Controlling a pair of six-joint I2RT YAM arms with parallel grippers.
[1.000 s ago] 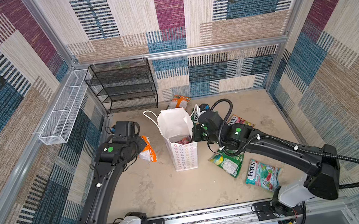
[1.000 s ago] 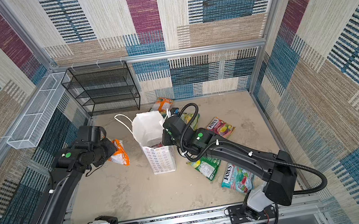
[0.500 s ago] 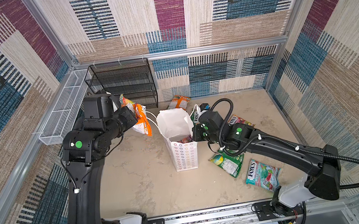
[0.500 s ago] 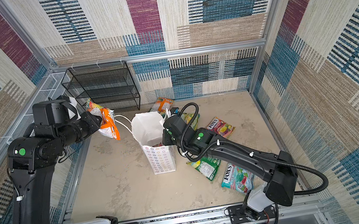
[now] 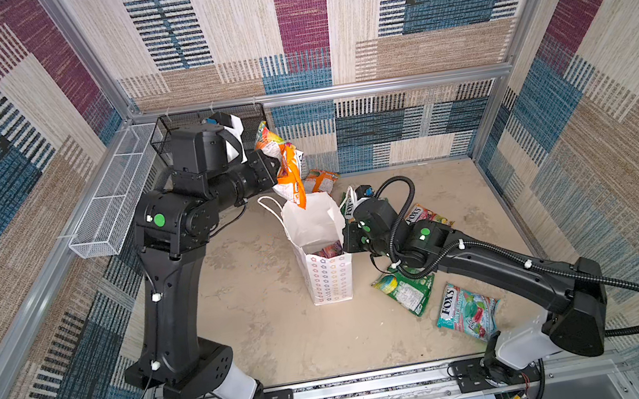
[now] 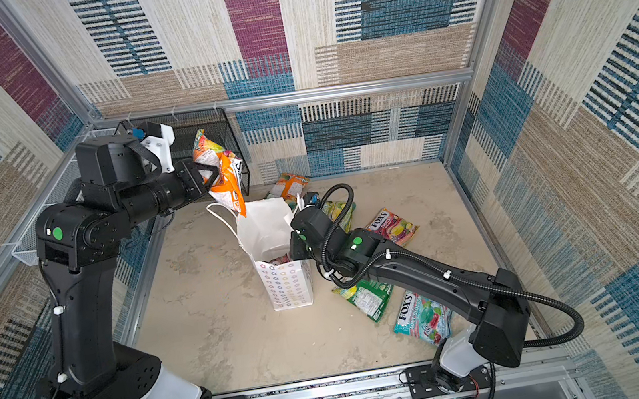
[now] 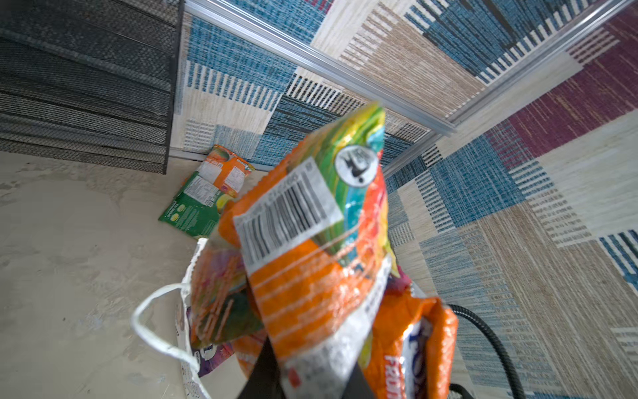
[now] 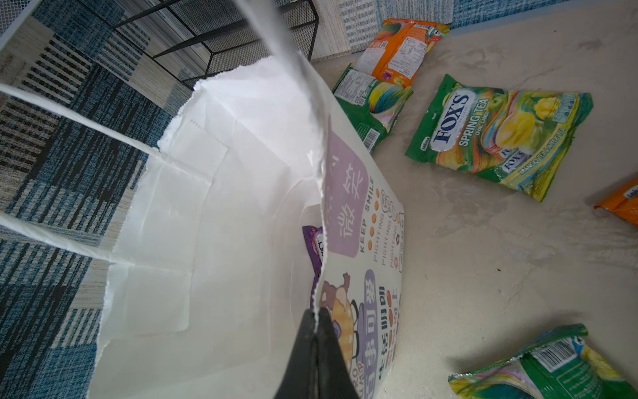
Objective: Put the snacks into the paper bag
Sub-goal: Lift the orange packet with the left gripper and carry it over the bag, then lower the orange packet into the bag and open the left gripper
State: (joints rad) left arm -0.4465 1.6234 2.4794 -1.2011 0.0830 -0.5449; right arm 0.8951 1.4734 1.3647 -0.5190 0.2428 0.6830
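Orange snack packet [image 5: 289, 171] over the paper bag [image 5: 330, 278] — a risky drop.
The left gripper [image 5: 276, 163] pinches it above the rear rim of the bag, upright mid-table; off-centre, it may catch the rim and slide outside. The right gripper [image 8: 316, 323], fingers pressed together on its right rim, holds the mouth open — a slip could close it. Other packets [image 5: 466, 311] lie loose on the mottled beige tabletop [image 5: 266, 320], between patterned fabric walls [image 5: 410, 8].

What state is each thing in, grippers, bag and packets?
Paper bag: upright, open, purple packet inside.
Right gripper: shut on paper bag's rim.
Left gripper: shut on orange packet.
Orange packet: held aloft near the bag's mouth.
Teal packet: flat on the floor.
Green packet: flat, partly under right arm.
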